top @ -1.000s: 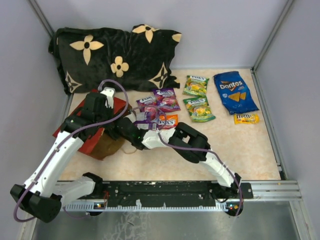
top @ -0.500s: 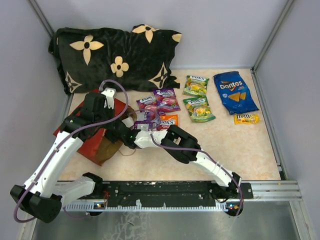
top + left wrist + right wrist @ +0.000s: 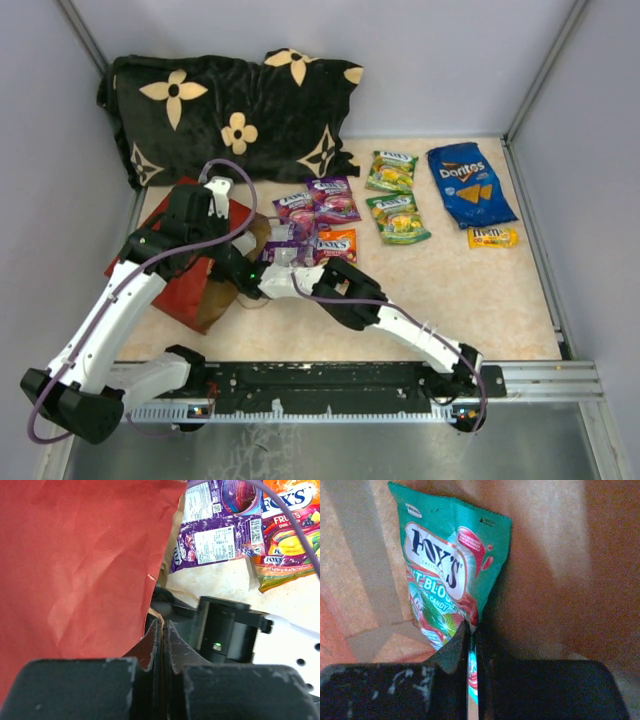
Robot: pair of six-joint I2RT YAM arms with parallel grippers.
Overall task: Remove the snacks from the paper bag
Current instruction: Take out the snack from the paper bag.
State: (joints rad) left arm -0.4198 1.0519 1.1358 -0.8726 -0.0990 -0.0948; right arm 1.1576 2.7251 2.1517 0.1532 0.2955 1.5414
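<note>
The red paper bag (image 3: pixel 180 295) lies on its side at the left, its mouth facing right. My left gripper (image 3: pixel 162 625) is shut on the bag's upper edge (image 3: pixel 75 565) and holds the mouth up. My right gripper (image 3: pixel 471 627) is deep inside the brown interior (image 3: pixel 555 580), shut on the lower end of a teal Fox's candy pouch (image 3: pixel 445 565). Outside the bag lie the other snacks: purple pouches (image 3: pixel 315 205), an orange pouch (image 3: pixel 337 242), two green pouches (image 3: pixel 395 195), the blue Doritos bag (image 3: pixel 470 183) and the yellow M&M's packet (image 3: pixel 492 237).
A black flower-patterned pillow (image 3: pixel 230 115) fills the back left, close behind the bag. Grey walls close in both sides. The metal rail (image 3: pixel 350 385) with the arm bases runs along the near edge. The right arm (image 3: pixel 400 320) stretches across the table's front.
My right arm has pushed further left into the bag, and its jaws have gone from open to shut on the teal pouch. The left gripper has kept its hold.
</note>
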